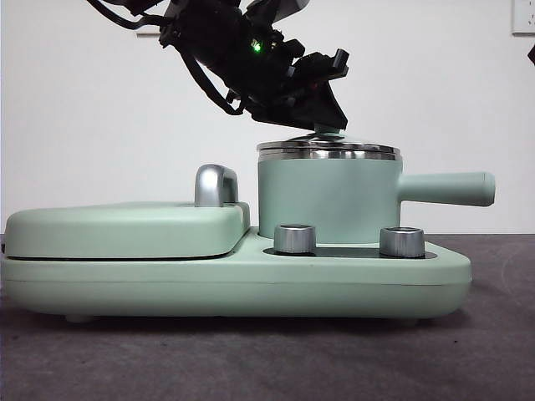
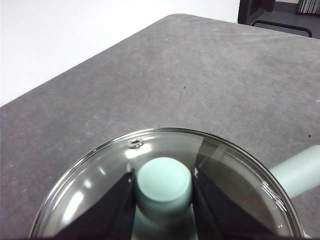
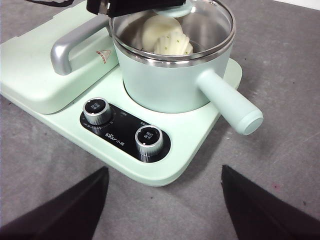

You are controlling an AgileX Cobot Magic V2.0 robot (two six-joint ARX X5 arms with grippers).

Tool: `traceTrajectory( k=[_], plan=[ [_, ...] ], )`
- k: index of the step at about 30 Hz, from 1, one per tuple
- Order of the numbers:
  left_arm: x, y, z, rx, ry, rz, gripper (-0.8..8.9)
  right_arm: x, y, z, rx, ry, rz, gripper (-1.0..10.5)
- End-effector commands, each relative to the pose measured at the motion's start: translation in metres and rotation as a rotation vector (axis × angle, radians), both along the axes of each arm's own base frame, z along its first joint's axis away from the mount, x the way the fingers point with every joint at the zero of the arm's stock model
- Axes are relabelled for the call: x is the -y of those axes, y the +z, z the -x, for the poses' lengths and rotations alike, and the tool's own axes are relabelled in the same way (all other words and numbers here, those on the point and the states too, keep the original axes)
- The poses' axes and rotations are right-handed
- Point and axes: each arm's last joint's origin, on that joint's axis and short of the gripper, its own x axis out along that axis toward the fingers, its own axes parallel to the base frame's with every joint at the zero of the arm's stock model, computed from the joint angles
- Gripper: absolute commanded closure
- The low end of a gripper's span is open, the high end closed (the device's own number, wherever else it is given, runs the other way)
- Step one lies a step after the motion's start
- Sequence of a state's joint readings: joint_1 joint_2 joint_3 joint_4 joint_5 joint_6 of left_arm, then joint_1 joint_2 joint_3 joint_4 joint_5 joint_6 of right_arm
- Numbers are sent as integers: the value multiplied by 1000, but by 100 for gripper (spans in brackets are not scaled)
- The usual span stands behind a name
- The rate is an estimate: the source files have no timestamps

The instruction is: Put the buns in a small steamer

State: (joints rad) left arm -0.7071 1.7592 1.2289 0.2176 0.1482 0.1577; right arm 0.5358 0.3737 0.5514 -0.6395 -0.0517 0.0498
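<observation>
Griddle point(image 1: 125, 230): flat, mint-green and smooth, sitting shut on the left half of the cooker base, with a rounded chrome handle point(image 1: 216, 185) rising at its near-right corner.
Cooker base point(image 1: 234, 284): one-piece mint-green plastic slab with rounded corners, lying on the grey, mottled counter point(image 1: 251, 359).
Dials point(image 3: 97, 110): two ribbed metal knobs standing on a black panel in front of the pot.
Steamer point(image 1: 328, 200): mint-green cylinder with a steel rim, sitting on the right half of the base; its long straight handle point(image 1: 447, 189) is pointing right.
Lid point(image 2: 100, 175): clear glass dome with a steel edge and a small vent hole, sitting on the steamer rim, slightly tilted in the right wrist view.
Knob point(image 2: 164, 181): smooth, round, mint-green, at the lid's centre.
Left claw point(image 2: 163, 192): coming down from above onto the lid; its two black jaws are pressing against either side of the knob, gripping it.
Buns point(image 3: 165, 35): off-white, one with swirled ridges and green flecks, lying inside the steamer under the glass, directly below the left claw.
Right claw point(image 3: 162, 210): hanging well apart from the cooker, jaws spread wide, holding nothing.
</observation>
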Motion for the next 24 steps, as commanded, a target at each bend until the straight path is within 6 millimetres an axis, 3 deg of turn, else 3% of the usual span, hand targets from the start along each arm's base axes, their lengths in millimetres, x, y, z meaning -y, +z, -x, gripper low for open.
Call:
traceTrajectory(
  k=[1,14,15,19,24],
  plan=[
    [6,-9,-3,-69,-2,8,803,-1,2,0,10,6,0,598],
    [4,-17,0,-139,12,-52,802,-1,2,0,10,7,0,598],
    [4,-16,-1,-130,9,-55,785,-1,2,0,10,7,-1,598],
    [5,-14,-1,-107,6,-39,562,-1,2,0,10,7,-1,598],
    [0,3,4,-92,13,-1,553,-1,2,0,10,7,-1,598]
  ],
)
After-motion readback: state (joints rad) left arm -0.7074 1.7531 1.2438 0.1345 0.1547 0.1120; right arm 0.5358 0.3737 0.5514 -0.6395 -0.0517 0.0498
